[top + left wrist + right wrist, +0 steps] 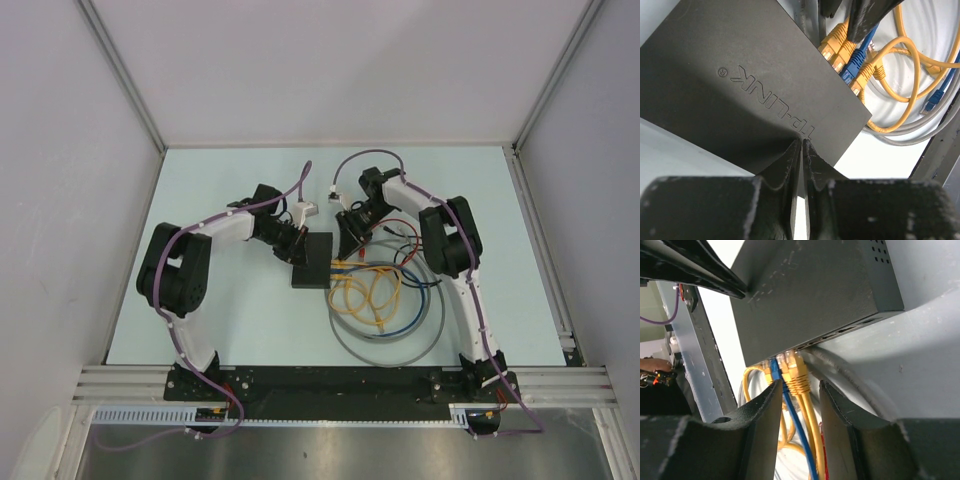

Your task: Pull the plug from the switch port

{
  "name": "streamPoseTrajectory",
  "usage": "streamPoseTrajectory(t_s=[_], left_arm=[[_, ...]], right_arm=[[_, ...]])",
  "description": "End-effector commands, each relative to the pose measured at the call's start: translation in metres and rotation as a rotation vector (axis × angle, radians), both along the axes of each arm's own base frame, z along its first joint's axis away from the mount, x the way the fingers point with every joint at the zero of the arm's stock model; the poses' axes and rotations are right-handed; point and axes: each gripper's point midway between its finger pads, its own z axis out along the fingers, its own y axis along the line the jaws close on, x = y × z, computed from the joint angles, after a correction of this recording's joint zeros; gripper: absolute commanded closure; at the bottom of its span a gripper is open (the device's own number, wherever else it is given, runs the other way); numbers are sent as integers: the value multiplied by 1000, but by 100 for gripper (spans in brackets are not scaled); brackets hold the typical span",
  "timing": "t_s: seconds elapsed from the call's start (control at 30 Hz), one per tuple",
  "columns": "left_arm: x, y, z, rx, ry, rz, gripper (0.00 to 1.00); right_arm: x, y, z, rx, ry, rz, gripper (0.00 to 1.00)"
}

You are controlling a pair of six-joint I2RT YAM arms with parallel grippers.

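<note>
Right wrist view: the stiff yellow plug point(796, 372), graspable at its body, is being straddled by parted right fingers point(760, 420), the switch point(810, 295) being pinned by closed left fingers point(780, 167).

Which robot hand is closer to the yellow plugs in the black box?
Right. The right gripper holds its open jaws around the cables right beside the yellow plugs. The left gripper, jaws shut, sits at the opposite edge of the switch, away from the plugs.
</note>
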Motion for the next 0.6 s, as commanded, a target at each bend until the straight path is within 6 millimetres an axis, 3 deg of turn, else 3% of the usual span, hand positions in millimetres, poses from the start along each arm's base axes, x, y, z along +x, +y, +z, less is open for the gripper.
streamPoseTrajectory(t_s=[0.0,0.57], left_arm=[[-6,18,-32,111,16,8,87],[-5,18,-34,117,15,10,87]], right_arm=[[-2,9,-3,16,-18,39,60],[-7,17,-6,60,4,86,66]])
